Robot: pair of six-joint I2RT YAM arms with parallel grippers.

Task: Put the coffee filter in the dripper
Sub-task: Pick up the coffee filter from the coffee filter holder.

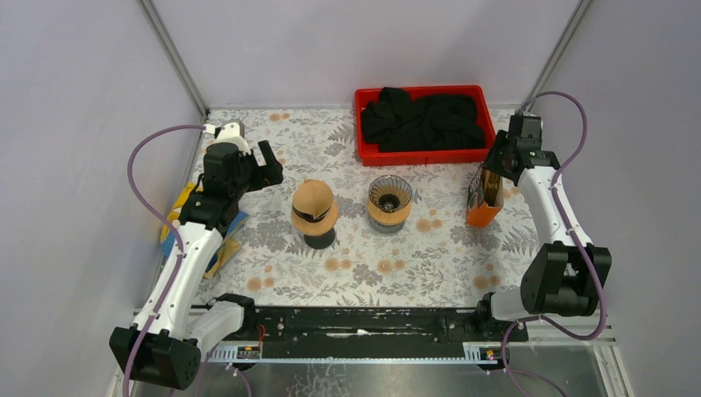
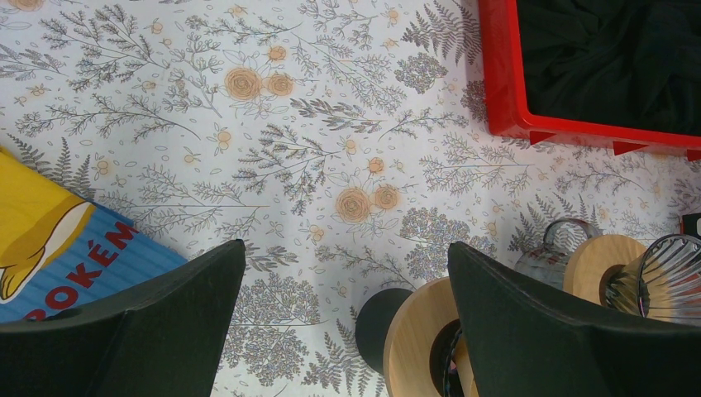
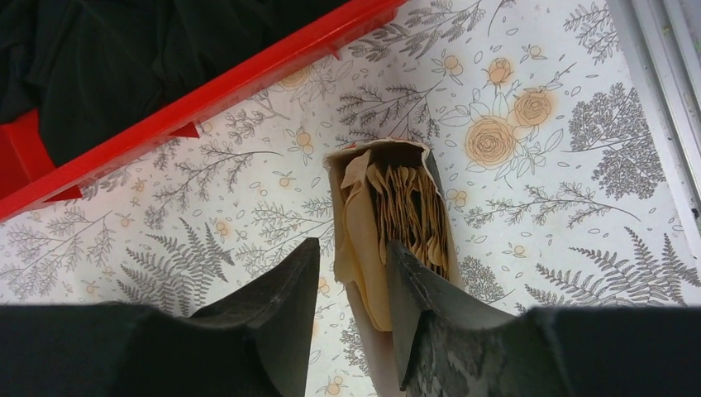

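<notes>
step in hand: pulling a filter from the box, nothing gripped yet
near left: Pokémon-print pack (image 2: pixel 50 248) by the left arm, not part of this
mid-table (image 1: pixel 372 265): wooden-capped stand (image 1: pixel 313 208), and just right of it the glass dripper (image 1: pixel 389 197), upright, no filter in it as far as I can see = target
right of that: orange filter box (image 1: pixel 479 213), standing, top open, filters (image 3: pixel 409 207) all upright inside
right gripper (image 3: pixel 351 248) is at the box mouth, jaws partway apart and clamping nothing; one finger outside a pale sheet (flap or outer filter, can't tell), the other in among the filter edges
left gripper (image 2: pixel 347 246) is about as far forward as the right one, jaws wide, empty, above the table
far: red bin (image 1: pixel 364 153) with black cloth (image 1: pixel 422 122)
next: pinch one filter only, not a wad; lift straight so the box doesn't tip, then carry left to the dripper
views: only the right wrist shows the filters and finger placement; the left wrist shows the dripper's ribbed glass but no box; only the top cam gives the box-to-dripper layout
</notes>
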